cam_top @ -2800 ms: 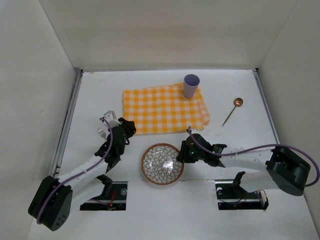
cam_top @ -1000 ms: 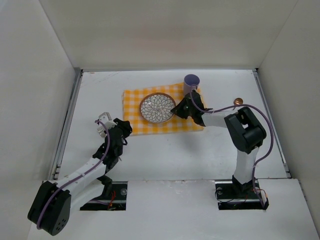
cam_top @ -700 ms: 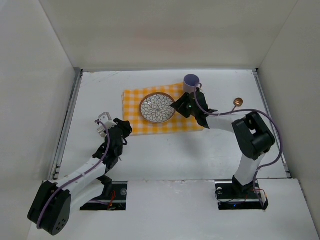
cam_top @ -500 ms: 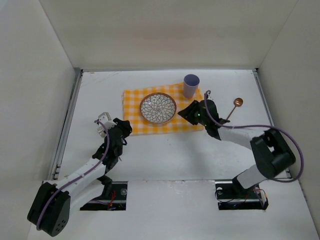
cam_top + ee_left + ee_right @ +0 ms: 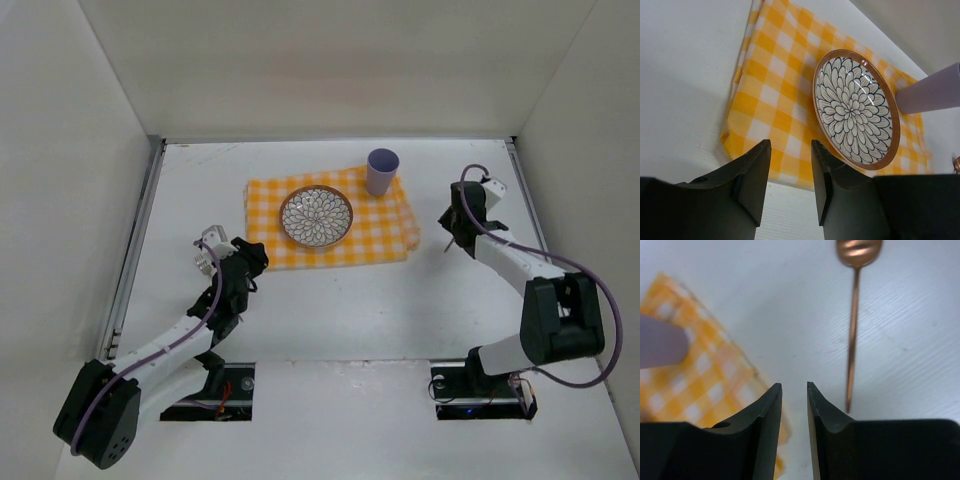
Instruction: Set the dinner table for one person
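Fingers on right gripper (image 5: 794,388) narrowly parted, gripping nothing, over bare table (image 5: 300,300) between checked cloth (image 5: 372,236) and copper spoon (image 5: 853,340); those on left gripper (image 5: 789,150) wider apart, empty, near cloth corner, facing plate (image 5: 856,109).

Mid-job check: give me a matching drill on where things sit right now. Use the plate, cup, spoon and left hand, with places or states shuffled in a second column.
Things:
1. plate
2. cup
3. spoon
4. left hand

Places or states:
A. on the bare dinner table, right of the cloth
B. in the middle of the cloth
C. at the cloth's far right corner
D. by the cloth's near left corner, jaws apart, empty

Pairs: 1-B, 2-C, 3-A, 4-D
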